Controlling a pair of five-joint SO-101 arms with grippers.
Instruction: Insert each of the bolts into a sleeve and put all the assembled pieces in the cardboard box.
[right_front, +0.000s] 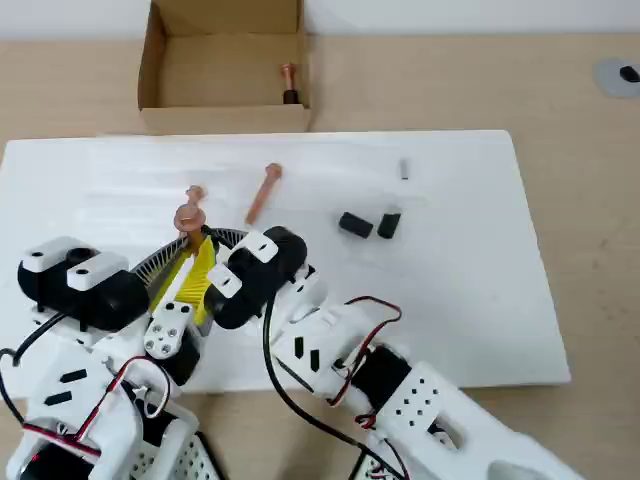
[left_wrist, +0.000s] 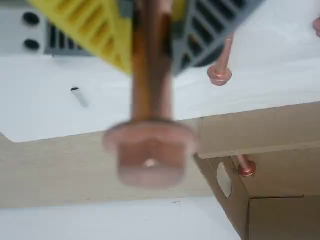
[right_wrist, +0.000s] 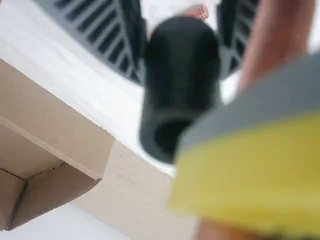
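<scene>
Copper to black: clamped a bolt (left_wrist: 150, 100) in the left pincer (left_wrist: 150, 45) and a sleeve (right_wrist: 180, 85) in the right pincer (right_wrist: 181, 40), held both close together over the white worktop (right_front: 450, 300), likely aligning them for insertion, well short of the cardboard box (right_front: 150, 70).

The high camera looks down over the table (right_front: 590, 200) from well above, with the box (right_front: 225, 118) at the far edge. Both wrist cameras sit low and close, facing that box. All three share it and the white sheet (right_front: 460, 300).
</scene>
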